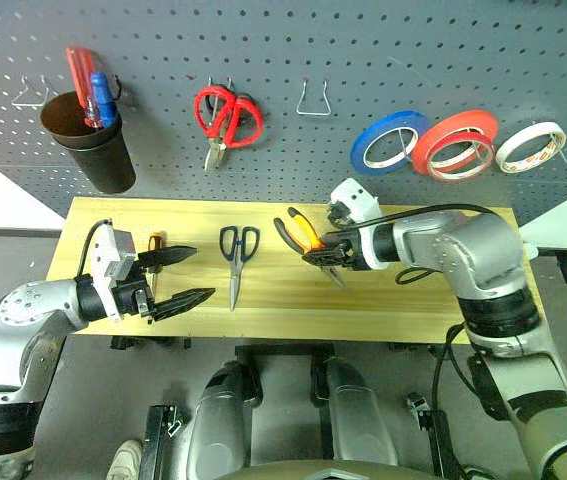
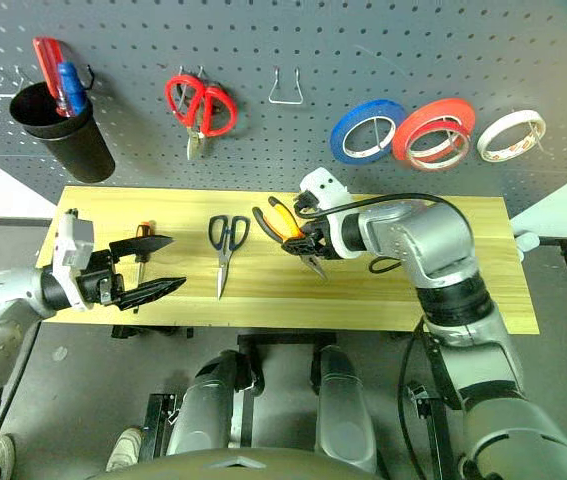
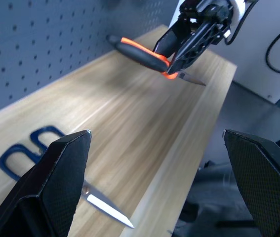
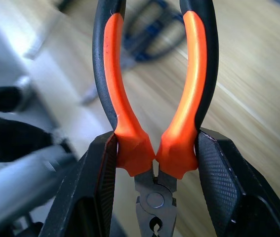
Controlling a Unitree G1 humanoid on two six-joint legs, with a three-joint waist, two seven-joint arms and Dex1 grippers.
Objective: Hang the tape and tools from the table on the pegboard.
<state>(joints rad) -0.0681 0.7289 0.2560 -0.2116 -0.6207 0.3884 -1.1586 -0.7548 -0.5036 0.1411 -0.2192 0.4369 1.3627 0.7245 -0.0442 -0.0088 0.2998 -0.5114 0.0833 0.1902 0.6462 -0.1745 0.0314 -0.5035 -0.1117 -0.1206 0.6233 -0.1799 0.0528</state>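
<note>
Three tools left to hang, as far as I can tell, and one of them is in my grip already. My right gripper (image 1: 325, 254) is clamped on the pliers (image 1: 303, 233) down by the pivot, with the orange-and-black handles sticking out away from me, and they look lifted well clear of the table (image 1: 383, 310).

The black-handled scissors (image 1: 237, 258) are lying flat mid-table, not yet picked up. The screwdriver (image 1: 154, 243) sits near the left end, right by my left gripper (image 1: 175, 277), which hangs there with its fingers spread wide and nothing in them.

The white tape (image 1: 530, 146) is already up on the pegboard (image 1: 363, 60), next to the blue and red-orange rolls, so I'd call that part done. There's a bare wire hook (image 1: 313, 100) just above the pliers, probably my best bet.
</note>
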